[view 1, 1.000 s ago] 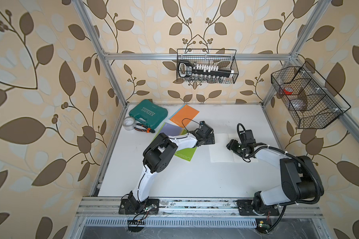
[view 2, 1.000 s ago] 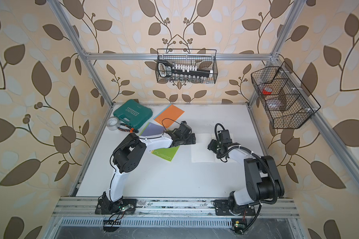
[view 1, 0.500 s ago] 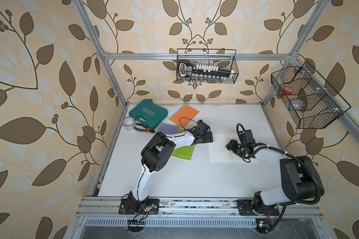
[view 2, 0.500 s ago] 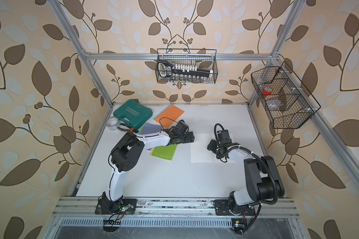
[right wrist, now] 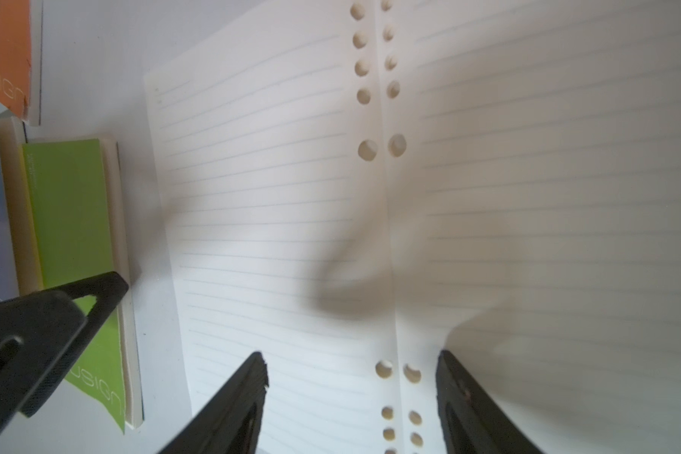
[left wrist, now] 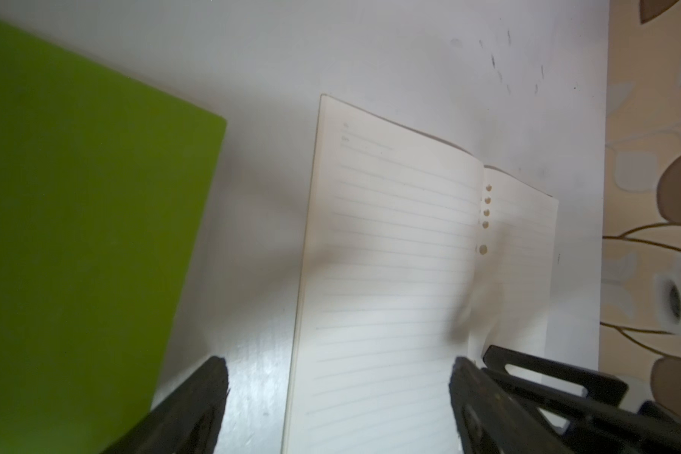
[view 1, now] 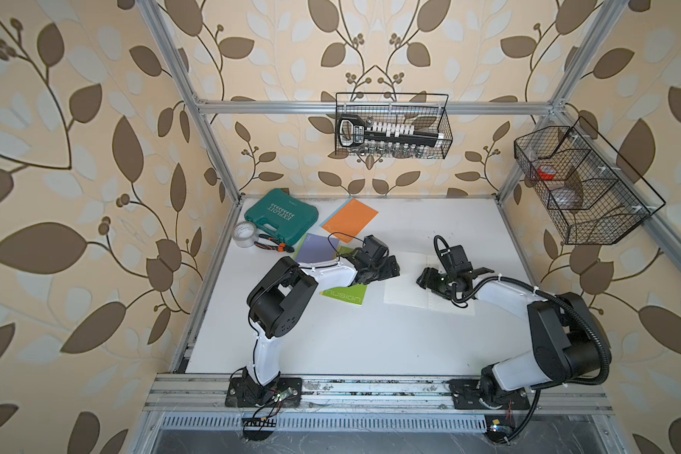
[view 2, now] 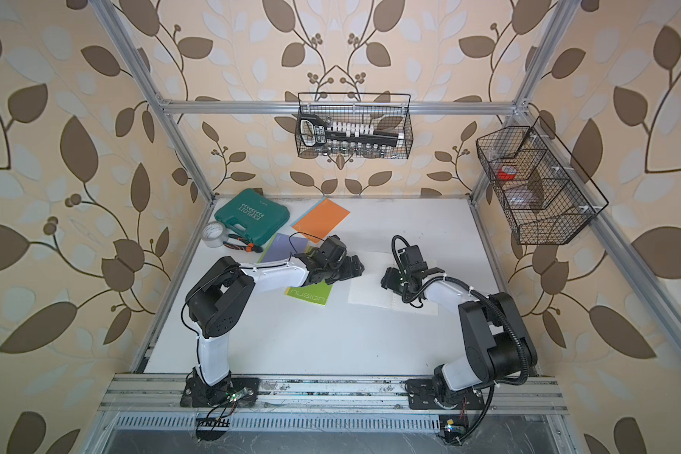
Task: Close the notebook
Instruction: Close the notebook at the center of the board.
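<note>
- Notebook (view 1: 403,289) is lying open on the white table (view 1: 370,346).
- Left gripper (left wrist: 337,365) is hovering over its page edge, jaws apart.
- Right gripper (right wrist: 350,355) is hovering over its spine, jaws apart.

matt lined paper notebook (left wrist: 386,251), glossy white table (view 1: 370,338)

Open notebook (view 1: 403,293) lay flat on the table (view 1: 350,342) at 3 o'clock from centre, closed notebook (view 1: 345,295) just beside at its 9 o'clock, another notebook (view 1: 350,217) at its 11, tool case (view 1: 282,212) at its 10, tape roll (view 1: 244,234) and pliers (view 1: 272,246) just beside the case at 7–8 o'clock.
</note>
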Controlling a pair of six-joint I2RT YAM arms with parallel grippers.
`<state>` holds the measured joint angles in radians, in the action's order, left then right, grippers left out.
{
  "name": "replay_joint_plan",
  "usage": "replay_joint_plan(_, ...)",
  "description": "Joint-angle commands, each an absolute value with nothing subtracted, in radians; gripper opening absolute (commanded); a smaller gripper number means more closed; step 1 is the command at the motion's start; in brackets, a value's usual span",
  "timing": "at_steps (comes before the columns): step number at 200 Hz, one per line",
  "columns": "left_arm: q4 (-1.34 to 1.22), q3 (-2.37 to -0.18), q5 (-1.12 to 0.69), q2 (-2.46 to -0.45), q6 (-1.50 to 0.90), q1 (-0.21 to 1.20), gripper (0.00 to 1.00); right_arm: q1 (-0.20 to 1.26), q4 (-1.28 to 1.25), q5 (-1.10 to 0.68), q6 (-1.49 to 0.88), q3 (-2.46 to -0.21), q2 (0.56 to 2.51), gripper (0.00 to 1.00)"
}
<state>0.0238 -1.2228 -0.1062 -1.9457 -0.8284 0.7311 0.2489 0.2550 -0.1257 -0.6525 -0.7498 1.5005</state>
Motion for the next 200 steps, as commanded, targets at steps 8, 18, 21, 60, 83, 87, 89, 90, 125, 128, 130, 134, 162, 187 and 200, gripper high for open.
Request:
replay_joint_plan(8, -0.031, -1.198, -0.152, -1.857, -0.848, 0.724, 0.9, 0.252, 0.397, -0.054, -0.586, -0.814, 1.433, 0.7)
replay_joint_plan(18, -0.028, -1.201, -0.167, -1.851, -0.848, 0.724, 0.9, 0.249, 0.418, -0.022, -0.581, -0.82, 1.412, 0.73)
replay_joint_plan(21, -0.027, -1.202, -0.173, -1.85, -0.848, 0.724, 0.9, 0.247, 0.423, -0.013, -0.579, -0.822, 1.407, 0.74)
replay_joint_plan(60, -0.054, -1.191, -0.218, -1.838, -0.896, 0.725, 0.92, 0.188, 0.476, 0.025, -0.548, -0.831, 1.397, 0.8)
replay_joint_plan(83, -0.055, -1.192, -0.237, -1.844, -0.904, 0.724, 0.94, 0.146, 0.471, 0.021, -0.539, -0.809, 1.396, 0.82)
replay_joint_plan(87, -0.055, -1.192, -0.24, -1.845, -0.906, 0.724, 0.94, 0.141, 0.467, 0.02, -0.538, -0.804, 1.396, 0.82)
replay_joint_plan(89, -0.054, -1.191, -0.241, -1.845, -0.908, 0.724, 0.95, 0.138, 0.466, 0.019, -0.538, -0.803, 1.395, 0.82)
replay_joint_plan(90, -0.055, -1.191, -0.242, -1.845, -0.909, 0.724, 0.95, 0.137, 0.465, 0.02, -0.538, -0.802, 1.395, 0.82)
replay_joint_plan(125, -0.076, -1.174, -0.277, -1.851, -0.935, 0.724, 0.99, 0.111, 0.451, 0.02, -0.532, -0.768, 1.389, 0.89)
replay_joint_plan(128, -0.078, -1.172, -0.281, -1.852, -0.938, 0.725, 0.99, 0.108, 0.449, 0.019, -0.531, -0.767, 1.389, 0.89)
replay_joint_plan(130, -0.079, -1.171, -0.282, -1.852, -0.94, 0.724, 0.99, 0.108, 0.449, 0.018, -0.531, -0.765, 1.389, 0.89)
replay_joint_plan(134, -0.082, -1.17, -0.285, -1.852, -0.943, 0.724, 0.99, 0.105, 0.448, 0.021, -0.53, -0.764, 1.39, 0.9)
replay_joint_plan(162, -0.048, -1.18, -0.29, -1.858, -0.945, 0.724, 0.99, 0.1, 0.435, 0.019, -0.524, -0.75, 1.4, 0.94)
replay_joint_plan(187, -0.035, -1.175, -0.272, -1.856, -0.951, 0.724, 0.99, 0.098, 0.424, 0.02, -0.523, -0.741, 1.419, 0.96)
replay_joint_plan(200, -0.006, -1.185, -0.265, -1.862, -0.951, 0.726, 0.99, 0.096, 0.417, 0.024, -0.526, -0.735, 1.424, 0.96)
